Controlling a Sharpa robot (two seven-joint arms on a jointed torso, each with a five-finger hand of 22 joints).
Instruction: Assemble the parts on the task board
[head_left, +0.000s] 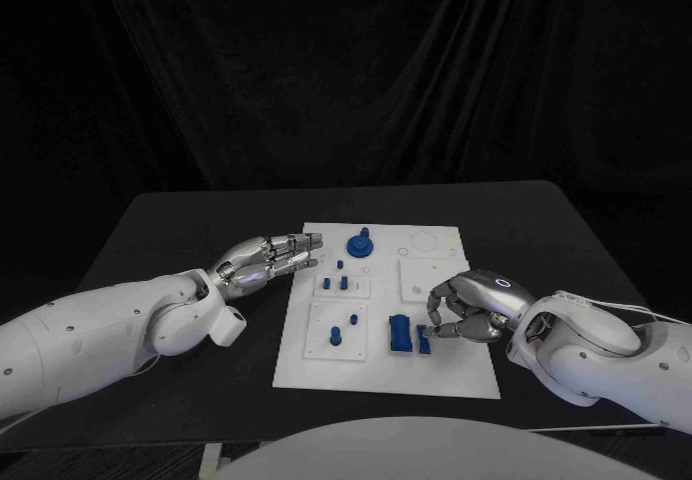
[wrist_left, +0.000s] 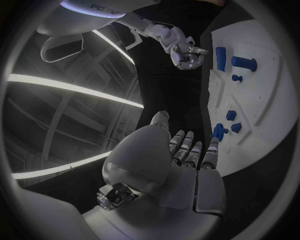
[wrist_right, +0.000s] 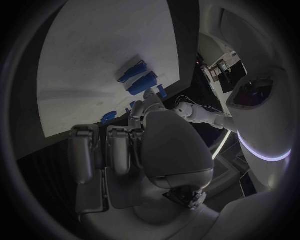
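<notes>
The white task board lies in the middle of the black table. Several blue parts stand in it: a knobbed piece at the far end, small pegs in the middle, a tall block and a smaller piece near the front. My right hand hovers just right of the tall block, fingers curled in, with nothing seen between them. My left hand reaches to the board's far left edge with fingers stretched out, holding nothing. Its fingertips lie close to two small blue parts.
Bare black table surrounds the board on every side. A black curtain hangs behind the table's far edge. Round empty recesses mark the board's far right corner.
</notes>
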